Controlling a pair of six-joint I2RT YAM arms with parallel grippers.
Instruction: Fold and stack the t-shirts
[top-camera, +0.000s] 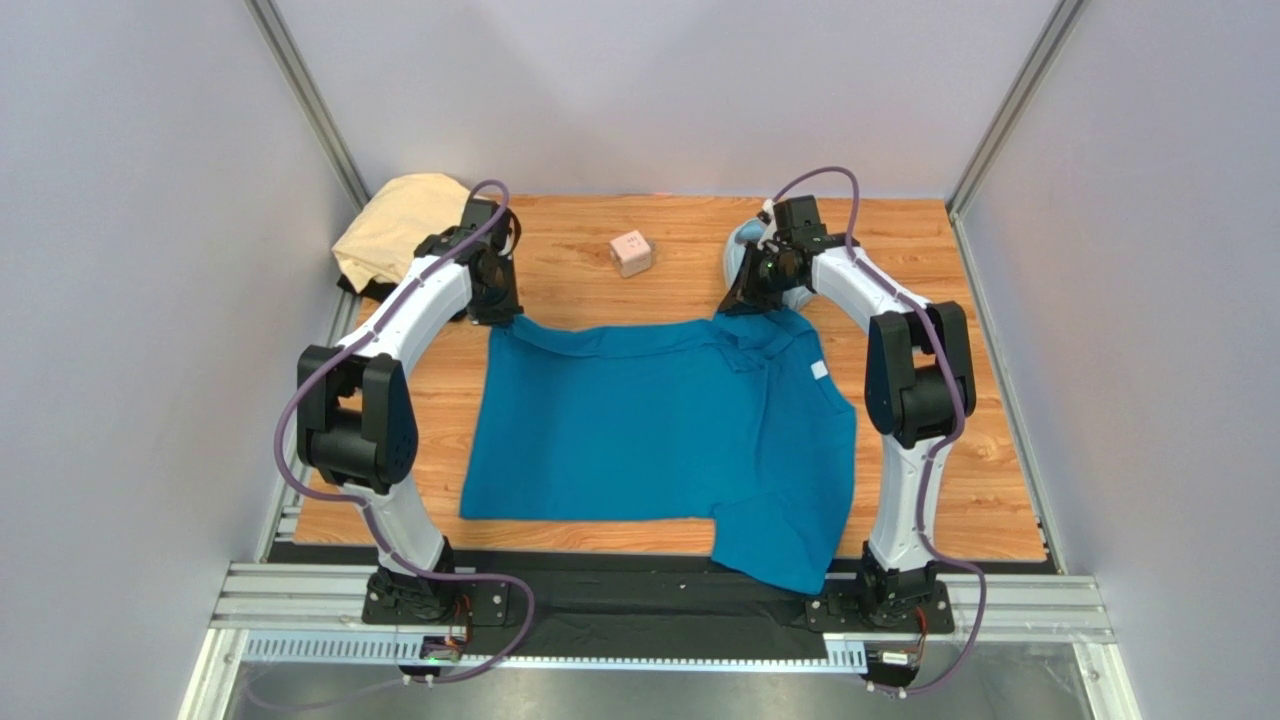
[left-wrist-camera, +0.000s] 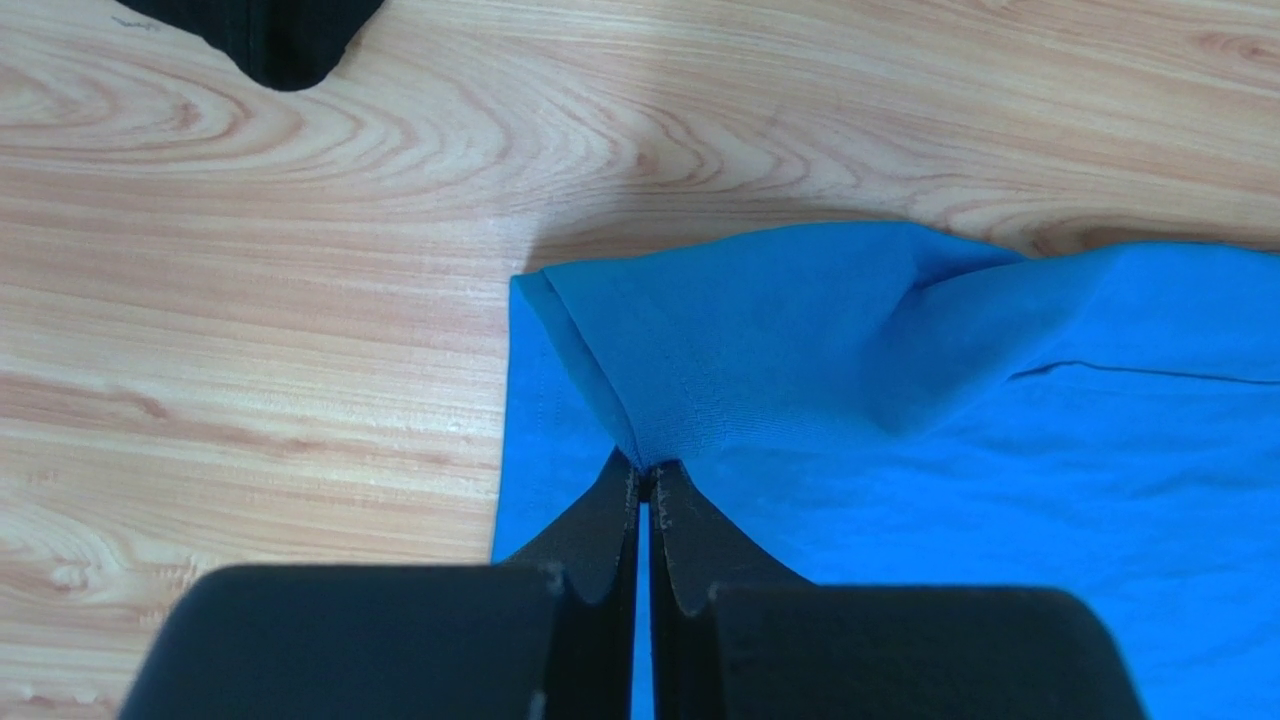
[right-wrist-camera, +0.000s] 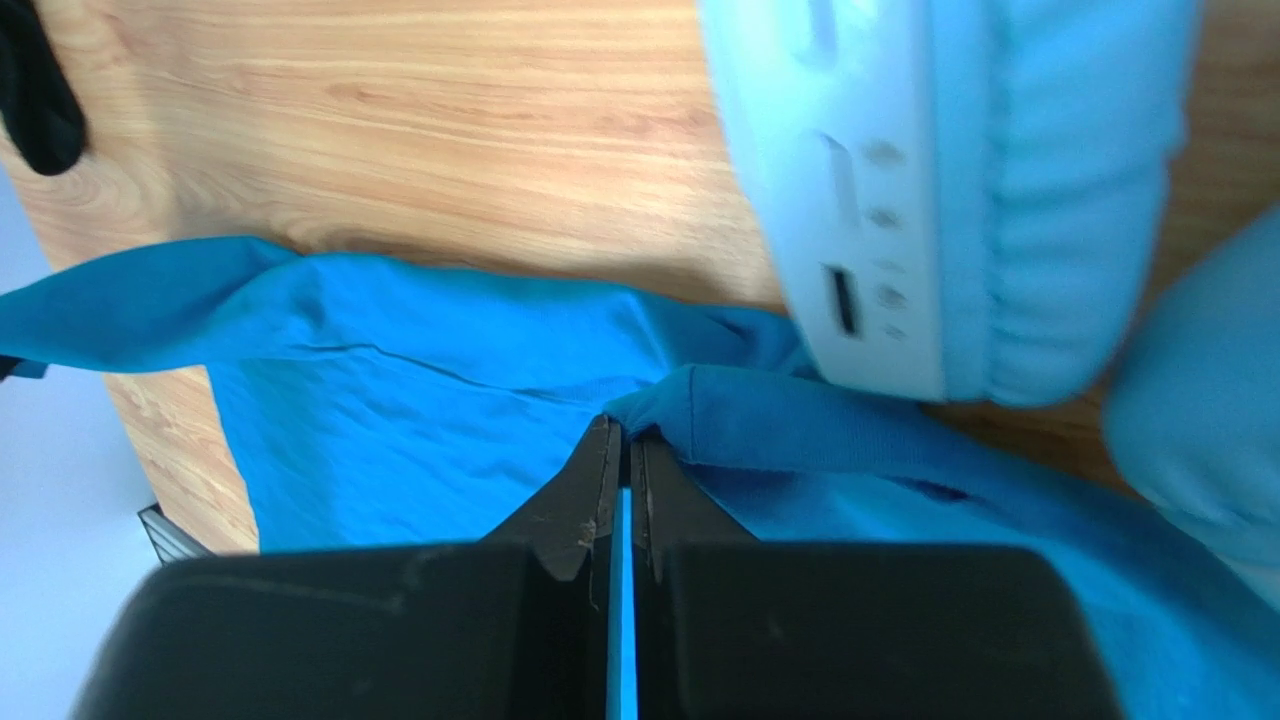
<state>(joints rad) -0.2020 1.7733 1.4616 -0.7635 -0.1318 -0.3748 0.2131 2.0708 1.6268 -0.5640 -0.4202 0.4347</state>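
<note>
Teal-blue t-shirt (top-camera: 661, 435): lies spread flat on the wooden tabletop (top-camera: 977, 495), between the two arms. Its near-right flap, probably a sleeve, droops over the tabletop's near edge.
Long axis: appears to run left to right across the tabletop. The straight edge is on the left and the small white tag (top-camera: 819, 369) is toward the right end.
Left hand (left-wrist-camera: 646, 480): sits at the shirt's far-left corner. The fingers are pressed together on a pinch of cloth, which rises into a small peak at the tips.
Right hand (right-wrist-camera: 621, 435): sits at the far edge toward the right end, closed tight on a raised fold of the same shirt.
Key relation: both grips sit on the far edge, one arm at each end, and the rest of the shirt stretches toward the arm bases. The likely fold therefore carries that edge nearward, across the long axis, with both hands moving level.
Light-blue headphones (right-wrist-camera: 962, 195): lie just beyond the right hand, close against the gripped fold. They may get nudged as the cloth lifts.
Pink cube (top-camera: 633, 251): sits past the far edge between the hands, apart from the cloth.
Pale tan t-shirt (top-camera: 398, 225): lies bunched in the far-left corner behind the left arm, not yet folded.
</note>
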